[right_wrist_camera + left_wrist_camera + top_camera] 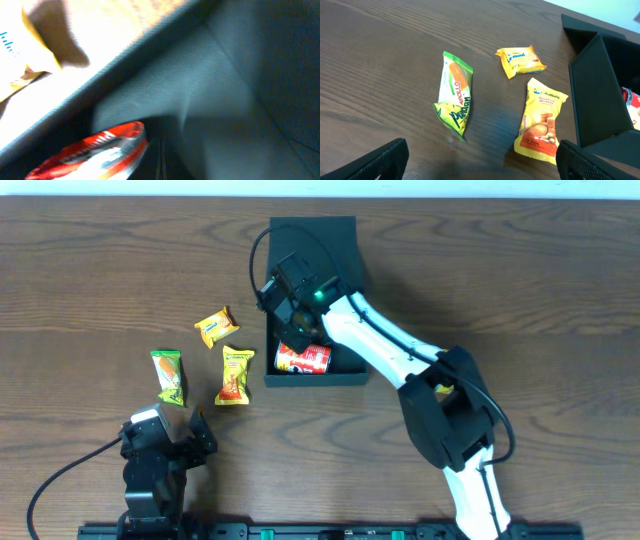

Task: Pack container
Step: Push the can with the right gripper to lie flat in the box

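Observation:
The black container (352, 300) stands at the back middle with its flap lid open to the rear; its side wall shows in the left wrist view (597, 95). A red chip can (303, 359) lies inside it, also seen blurred in the right wrist view (95, 150). My right gripper (291, 332) is inside the box just behind the can, and its fingers look shut and empty. My left gripper (178, 435) is open and empty near the front left, low over the table (480, 162). Three snack packets lie between it and the box.
A green packet (170, 376) (454, 95), a small orange-yellow packet (216, 326) (521, 61) and a yellow biscuit packet (235, 375) (542, 120) lie on the wooden table left of the box. The right arm (400, 345) stretches across the box's right side.

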Tool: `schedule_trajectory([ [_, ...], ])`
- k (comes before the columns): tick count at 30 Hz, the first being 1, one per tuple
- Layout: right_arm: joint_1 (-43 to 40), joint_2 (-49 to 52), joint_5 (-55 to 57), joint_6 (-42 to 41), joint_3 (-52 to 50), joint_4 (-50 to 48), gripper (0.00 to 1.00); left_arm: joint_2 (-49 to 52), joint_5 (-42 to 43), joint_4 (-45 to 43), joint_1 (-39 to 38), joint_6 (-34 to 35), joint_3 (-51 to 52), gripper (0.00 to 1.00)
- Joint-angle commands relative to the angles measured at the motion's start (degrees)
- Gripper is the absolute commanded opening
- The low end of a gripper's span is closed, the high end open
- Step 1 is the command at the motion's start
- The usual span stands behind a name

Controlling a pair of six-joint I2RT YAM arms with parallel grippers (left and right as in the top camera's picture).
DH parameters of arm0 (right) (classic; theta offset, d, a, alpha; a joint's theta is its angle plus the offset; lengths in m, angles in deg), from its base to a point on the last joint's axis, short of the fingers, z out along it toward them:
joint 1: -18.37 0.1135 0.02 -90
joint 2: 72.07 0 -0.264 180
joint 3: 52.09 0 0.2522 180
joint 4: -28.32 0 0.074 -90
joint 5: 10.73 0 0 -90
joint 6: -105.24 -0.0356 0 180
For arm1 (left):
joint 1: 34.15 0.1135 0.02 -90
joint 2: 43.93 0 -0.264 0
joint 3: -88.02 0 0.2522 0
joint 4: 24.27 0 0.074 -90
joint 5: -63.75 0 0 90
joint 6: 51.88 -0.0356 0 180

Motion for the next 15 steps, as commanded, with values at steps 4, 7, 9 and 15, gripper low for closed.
schedule_trajectory([
  [4,1.9,1.8,-4.8,0.4,-0.4,0.3,0.01,-0.4,0.0,-0.2,-0.2,-1.2,0.8,0.95],
  [7,1.9,1.8,-4.8,0.4,-0.4,0.3,0.01,-0.4,0.0,-0.2,-0.2,-1.2,0.8,0.95],
  [9,1.9,1.8,-5.3,0.7,-0.4,0.9,0.01,-0.4,0.0,-0.2,-0.2,-1.2,0.8,0.95],
  [15,1.9,1.7,-5.4,2.5,-0.2,2.6,0.01,-0.4,0.0,-0.2,-0.2,-1.2,0.8,0.95],
])
